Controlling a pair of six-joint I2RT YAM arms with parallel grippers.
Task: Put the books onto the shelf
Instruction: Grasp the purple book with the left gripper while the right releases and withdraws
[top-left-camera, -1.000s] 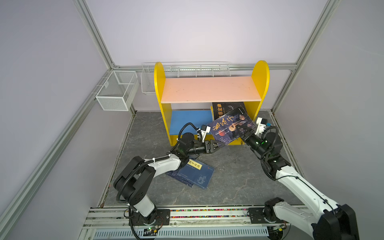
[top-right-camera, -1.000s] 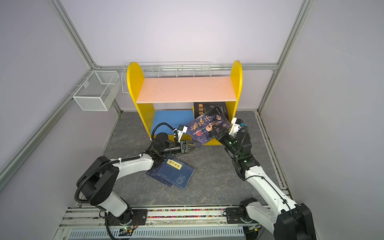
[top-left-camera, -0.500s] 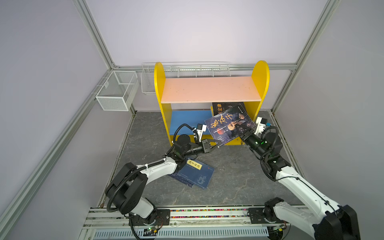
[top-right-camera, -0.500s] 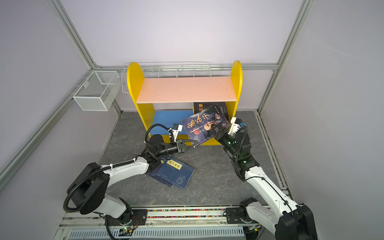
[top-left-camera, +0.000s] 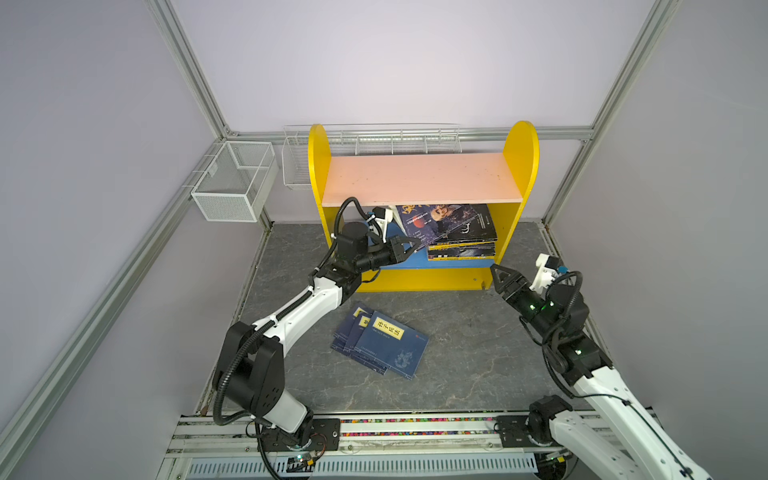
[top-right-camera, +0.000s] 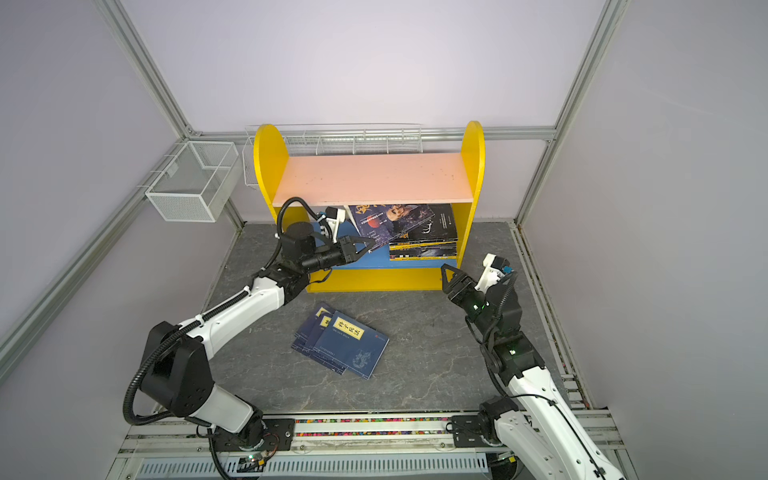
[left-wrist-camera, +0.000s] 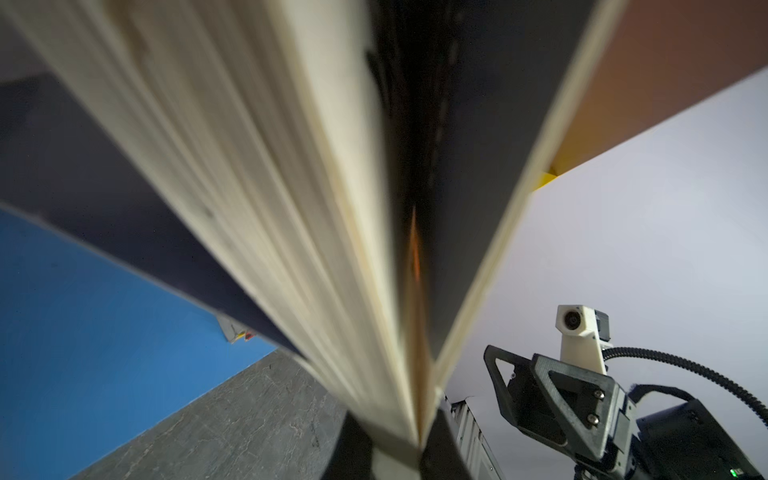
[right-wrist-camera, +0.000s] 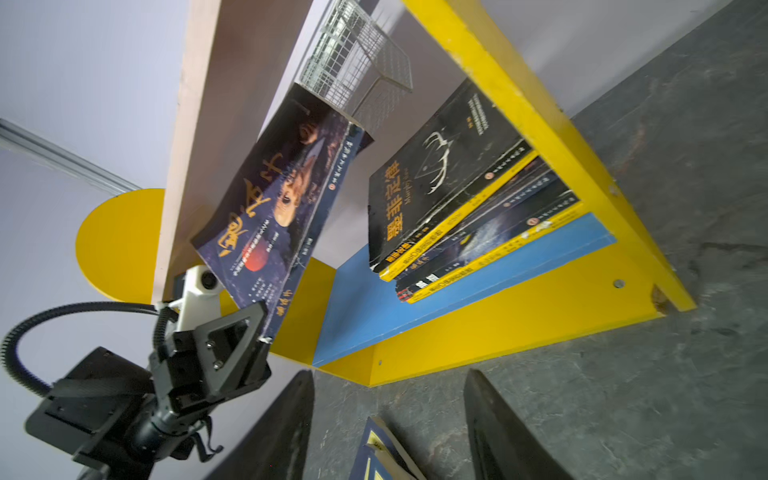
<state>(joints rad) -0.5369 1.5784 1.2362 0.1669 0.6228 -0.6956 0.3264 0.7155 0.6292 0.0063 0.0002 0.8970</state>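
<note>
1. Grey floor, near middle: three navy books, unshelved.
2. Far shelf: stack on blue board, right end.
3. My left gripper clamps purple book, tilted in the lower bay; right gripper wide, empty.

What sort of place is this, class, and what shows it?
Probably a robot test cell: plain walls in aluminium framing, left arm and right arm mounted on a front rail, small yellow shelf as prop.

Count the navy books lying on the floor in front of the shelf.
3, fanned in one overlapping pile: the top book, a second peeking out beneath, a third lowest; more may be hidden underneath.
</note>
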